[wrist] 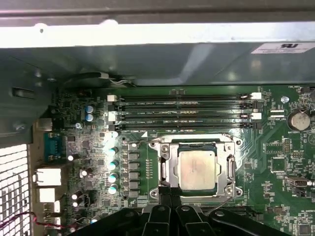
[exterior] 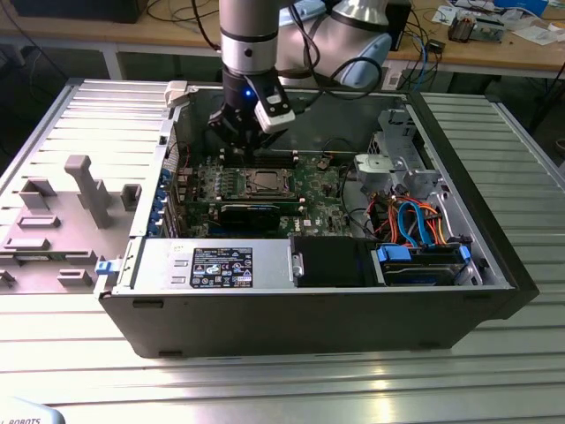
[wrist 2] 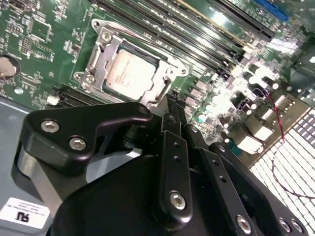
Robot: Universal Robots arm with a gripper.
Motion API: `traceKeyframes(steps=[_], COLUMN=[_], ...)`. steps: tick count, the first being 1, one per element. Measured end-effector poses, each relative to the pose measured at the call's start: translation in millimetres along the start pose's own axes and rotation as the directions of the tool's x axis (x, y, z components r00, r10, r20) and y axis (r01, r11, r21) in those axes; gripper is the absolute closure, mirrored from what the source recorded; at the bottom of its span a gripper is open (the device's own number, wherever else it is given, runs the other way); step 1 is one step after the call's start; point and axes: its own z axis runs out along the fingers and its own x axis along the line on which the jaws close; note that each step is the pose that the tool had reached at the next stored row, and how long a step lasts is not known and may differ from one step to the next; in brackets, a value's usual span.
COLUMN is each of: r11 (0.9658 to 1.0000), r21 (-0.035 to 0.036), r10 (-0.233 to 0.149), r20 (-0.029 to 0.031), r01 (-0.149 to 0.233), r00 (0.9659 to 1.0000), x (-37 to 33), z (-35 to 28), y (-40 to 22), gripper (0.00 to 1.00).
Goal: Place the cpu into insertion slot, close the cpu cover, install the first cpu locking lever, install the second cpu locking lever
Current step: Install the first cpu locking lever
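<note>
- computer case (exterior: 309, 300) lying open on the metal table (exterior: 265, 380); green motherboard (exterior: 265, 190) showing inside
- gripper (wrist: 171, 192) hanging just over the socket's edge; fingers (wrist 2: 173, 118) pressed together, gripping nothing
- cpu cover (wrist: 170, 169) lying flat over the insertion slot (wrist: 197, 142)
- cpu (wrist: 197, 169) sitting in it, near the memory slots (wrist: 182, 112)

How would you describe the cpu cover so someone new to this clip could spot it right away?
Inside the open computer case, find the green motherboard. Just below its long black memory slots sits the cpu cover, a thin silvery metal frame lying closed around the cpu. Its large square window, showing the chip's grey top, marks it out.
</note>
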Motion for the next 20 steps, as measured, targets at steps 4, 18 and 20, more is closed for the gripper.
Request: traceKeyframes(steps=[4, 18, 20], r11=[1.0000, 1.0000, 0.9999], r21=[-0.0027, -0.0087, -0.0133], r10=[0.000, 0.000, -0.001], r20=[0.0004, 0.0005, 0.0006], r01=[0.000, 0.000, 0.001], r00=[1.0000, 1.0000, 1.0000], x=[8.9, 26.2, 33.0], z=[-1.4, -2.7, -2.7], y=[3.3, 28.5, 29.5], gripper=[0.89, 0.89, 0.89])
